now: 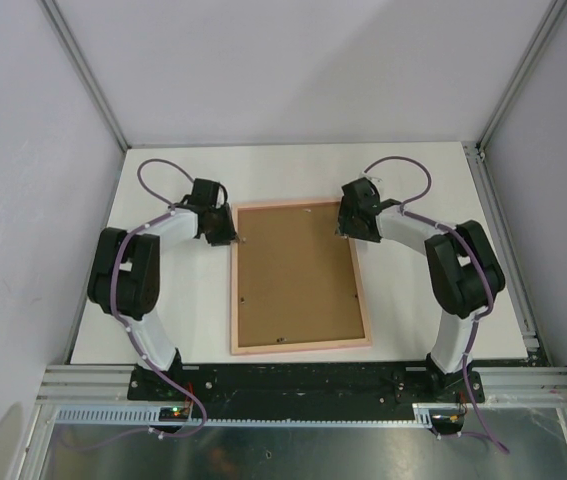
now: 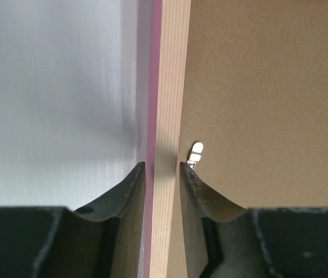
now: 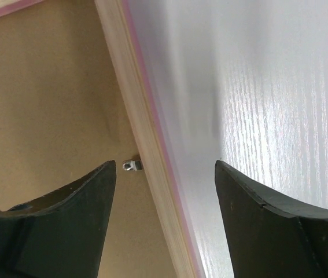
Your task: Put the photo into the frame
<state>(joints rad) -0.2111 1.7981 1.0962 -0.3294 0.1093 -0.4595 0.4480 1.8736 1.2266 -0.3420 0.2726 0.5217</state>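
Observation:
The frame [image 1: 301,346], pale pink wood, lies face down in the middle of the white table [image 1: 413,190], with the plain brown backing board [image 1: 296,275] filling it. The photo is hidden. My left gripper [image 1: 221,238] is at the frame's far left rail; in the left wrist view the gripper [image 2: 162,165] is slightly open over the rail [image 2: 172,87], one finger on each side. My right gripper [image 1: 345,228] is at the far right rail; in the right wrist view the gripper [image 3: 166,168] is open and straddles the rail [image 3: 130,98] without touching it.
Small metal retaining clips show on the backing board beside each rail, one in the left wrist view [image 2: 196,152] and one in the right wrist view [image 3: 131,165]. White walls and aluminium posts enclose the table at the back and sides.

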